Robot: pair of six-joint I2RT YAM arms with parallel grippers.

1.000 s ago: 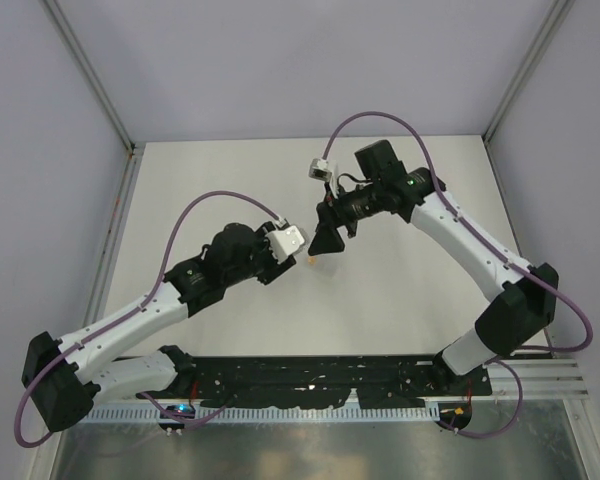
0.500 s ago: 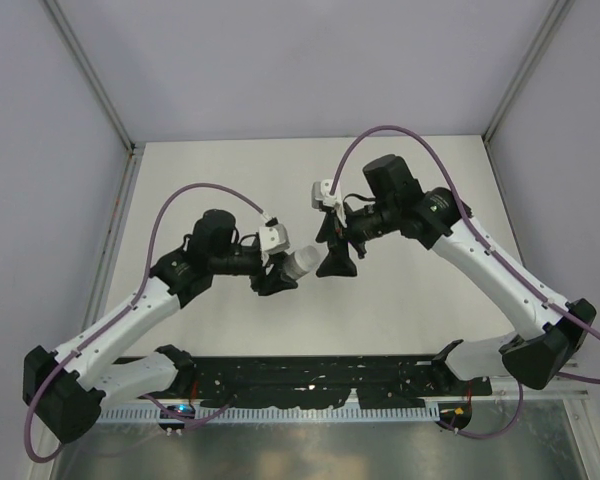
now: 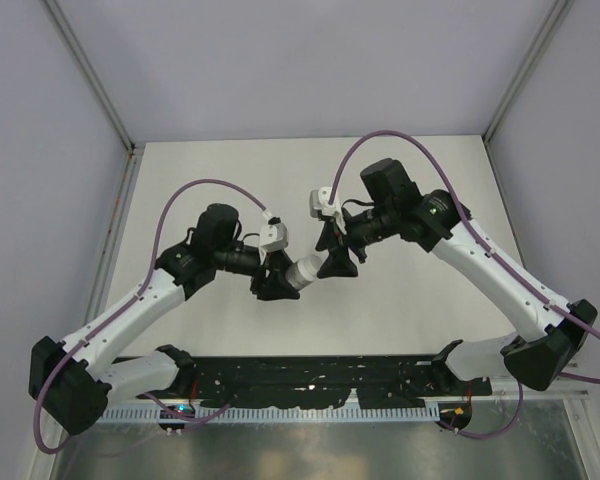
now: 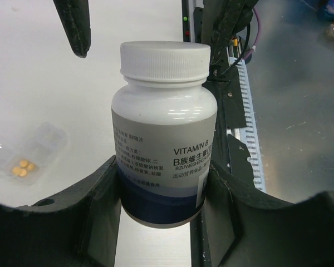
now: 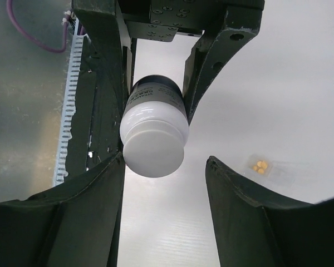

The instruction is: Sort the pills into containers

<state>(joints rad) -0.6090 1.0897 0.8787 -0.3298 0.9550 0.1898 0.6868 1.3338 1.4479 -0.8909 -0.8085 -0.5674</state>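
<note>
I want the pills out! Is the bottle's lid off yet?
No, the white cap sits on the bottle held in the left gripper.

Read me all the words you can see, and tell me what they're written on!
"VITAMIN B": on the label of the white-capped bottle.
"B族维生素": the bigger line right under it; its end curves out of sight.
Thin line of Latin letters below that: too blurred to read.
Small Chinese print on the left of the label: too small to read.
Print on the bottle in the right wrist view: too small to read.

White arm links (image 3: 130, 310) with black joints (image 3: 60, 385), looping purple cables (image 3: 210, 182), matte black jaws, white wrist camera housings (image 3: 275, 237)
</note>
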